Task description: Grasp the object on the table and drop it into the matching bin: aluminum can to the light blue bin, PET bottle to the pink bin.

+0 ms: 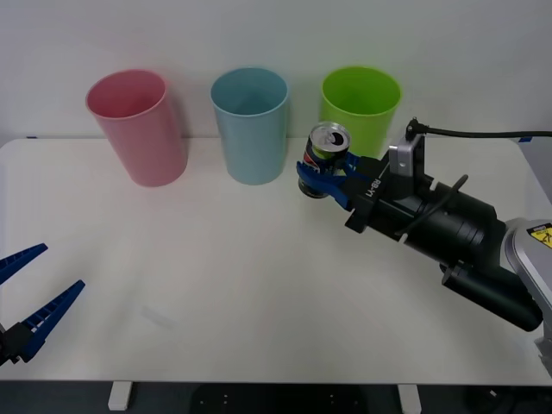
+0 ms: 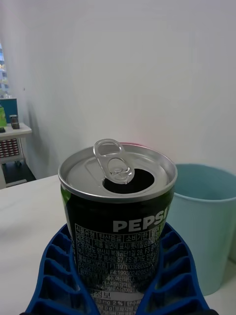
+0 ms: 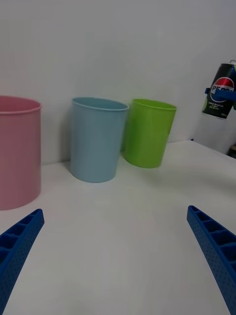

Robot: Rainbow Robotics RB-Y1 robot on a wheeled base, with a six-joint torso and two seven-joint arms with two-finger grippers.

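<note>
Above white table [image 1: 259, 285]: right gripper [image 1: 326, 179] gripping aluminum can [image 1: 326, 148].

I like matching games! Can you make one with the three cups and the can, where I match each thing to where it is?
Things:
1. pink bin
2. light blue bin
3. lime green bin
4. aluminum can

Places:
A. middle of the row
B. held up off the table by the right end effector
C. row's end on the robot's right
D. row's end on the robot's left

Pairs: 1-D, 2-A, 3-C, 4-B
</note>
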